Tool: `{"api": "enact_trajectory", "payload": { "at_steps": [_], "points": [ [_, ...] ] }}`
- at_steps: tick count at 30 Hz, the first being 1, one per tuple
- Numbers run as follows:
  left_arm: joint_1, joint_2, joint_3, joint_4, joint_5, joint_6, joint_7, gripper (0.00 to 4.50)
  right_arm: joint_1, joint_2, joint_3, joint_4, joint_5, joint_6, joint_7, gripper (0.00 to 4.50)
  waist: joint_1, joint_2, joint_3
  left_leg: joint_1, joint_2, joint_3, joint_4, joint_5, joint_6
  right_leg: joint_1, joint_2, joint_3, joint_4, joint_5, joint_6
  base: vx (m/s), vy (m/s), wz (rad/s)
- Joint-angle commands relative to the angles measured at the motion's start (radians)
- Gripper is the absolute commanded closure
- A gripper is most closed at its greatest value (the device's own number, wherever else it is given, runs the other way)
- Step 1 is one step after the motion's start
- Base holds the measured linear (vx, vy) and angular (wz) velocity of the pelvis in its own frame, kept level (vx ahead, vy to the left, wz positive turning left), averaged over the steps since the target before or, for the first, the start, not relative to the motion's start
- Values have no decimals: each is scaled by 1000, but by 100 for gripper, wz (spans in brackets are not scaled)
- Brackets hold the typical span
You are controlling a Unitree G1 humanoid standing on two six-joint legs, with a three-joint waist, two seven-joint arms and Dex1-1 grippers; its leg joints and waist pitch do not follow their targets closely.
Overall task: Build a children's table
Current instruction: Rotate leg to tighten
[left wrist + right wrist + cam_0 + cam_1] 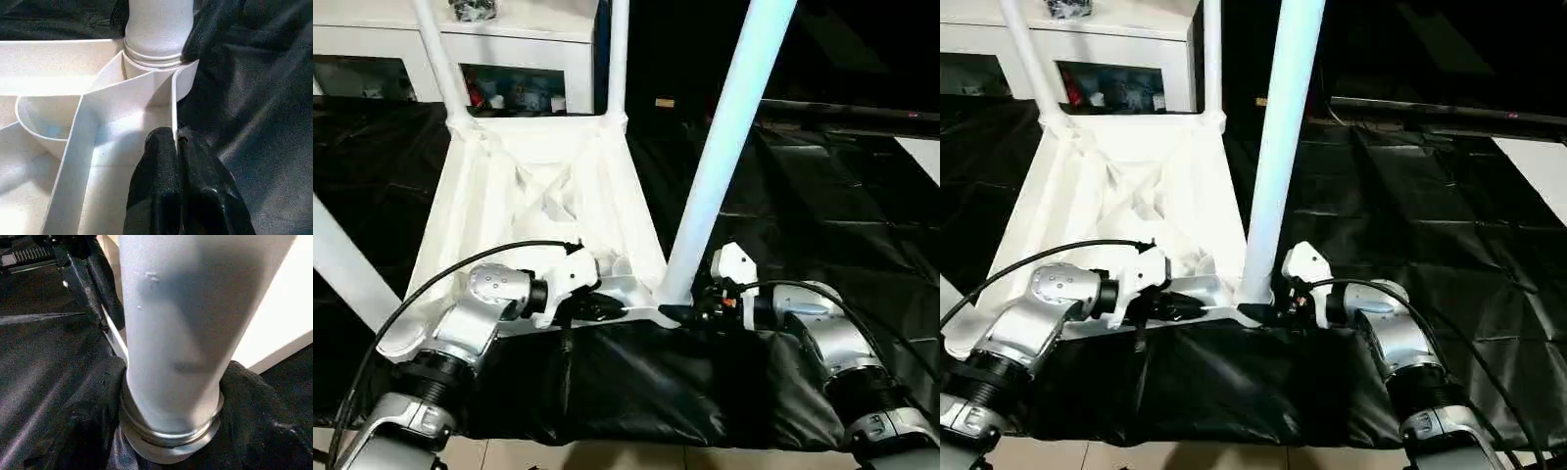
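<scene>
Closest to the head camera are the two silver forearms, both reaching in over the black sheet (636,392) toward the near edge of the upside-down table top (538,186). The top lies ribbed side up, with two legs standing at the far corners and another at the near left. The near-right leg (729,137) stands in its corner socket, leaning a bit to the right.

Left wrist view: the left gripper (177,147) is pinched shut on the table top's thin side wall, just short of the corner socket (156,73) where the leg sits.

Right wrist view: the right gripper (171,396) has its black fingers (93,396) wrapped around the leg's base, one on each side, right at the flared collar. I'd say it's gripping the leg.

What could go wrong from here? The leg looks tilted, so if it isn't fully seated, pushing or twisting could jam it crooked in the socket. And if the left gripper's hold on that thin wall slips, the whole top could slide on the sheet.
</scene>
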Motion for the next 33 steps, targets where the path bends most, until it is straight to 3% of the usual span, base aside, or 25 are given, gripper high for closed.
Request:
{"api": "enact_trajectory", "payload": {
  "at_steps": [1,7,12,13,17,18,22,24,30,31,33],
  "points": [
    [-8,-9,-31,25,2,-10,0,450,19,18,55,-38,18,12,67,182,2,-2,-44,2,17,8,-56,-185,67,50,-33,29,-63,-63,-249,0,0,0],
    [-5,-14,-33,27,6,-18,8,450,26,21,63,-42,8,6,64,183,3,-2,-44,3,17,8,-56,-194,62,50,-33,29,-64,-77,-246,0,0,0],
    [-10,-46,-25,44,33,-17,104,450,28,49,49,-16,-18,2,-26,183,3,-4,-40,4,18,8,-58,-215,54,47,-33,30,-69,-119,-235,0,0,0],
    [-14,-67,-24,49,46,-9,149,450,25,74,37,-1,-27,-13,-87,183,1,-4,-36,5,17,7,-63,-260,37,44,-35,30,-77,-201,-217,0,0,0],
    [-15,-143,-34,48,73,37,262,450,-1,152,12,71,-68,2,-290,184,-8,-4,-29,9,18,-1,-72,-342,-6,34,-38,29,-94,-378,-163,0,0,0],
    [-14,-169,-38,47,78,57,291,450,-12,177,7,98,-83,7,-355,184,-11,-7,-31,5,14,-6,-73,-361,-11,38,-38,26,-98,-431,-136,0,0,0],
    [-27,-290,-59,57,103,124,418,450,-79,305,-51,198,-86,53,-625,185,-33,-8,-27,7,11,-13,-74,-406,-29,26,-40,22,-110,-546,-96,-38,7,-5],
    [-31,-318,-65,62,111,134,444,450,-98,332,-54,221,-96,58,-678,185,-35,-8,-30,3,10,-16,-75,-402,-22,29,-40,20,-115,-539,-85,0,0,0],
    [-42,-339,-78,58,126,133,448,450,-134,367,-46,256,-112,-19,-687,185,-32,-6,-33,4,11,-9,-76,-394,1,26,-35,23,-110,-417,-115,0,0,0],
    [-36,-323,-78,50,129,123,430,450,-140,363,-73,267,-86,-20,-657,130,-32,-7,-33,3,11,-6,-75,-394,7,25,-34,24,-110,-406,-123,0,0,0],
    [-28,-304,-76,38,125,119,407,450,-139,350,-87,265,-65,-13,-625,116,-31,-7,-33,5,11,-5,-74,-396,13,26,-35,25,-111,-408,-126,0,0,0]
  ]
}}
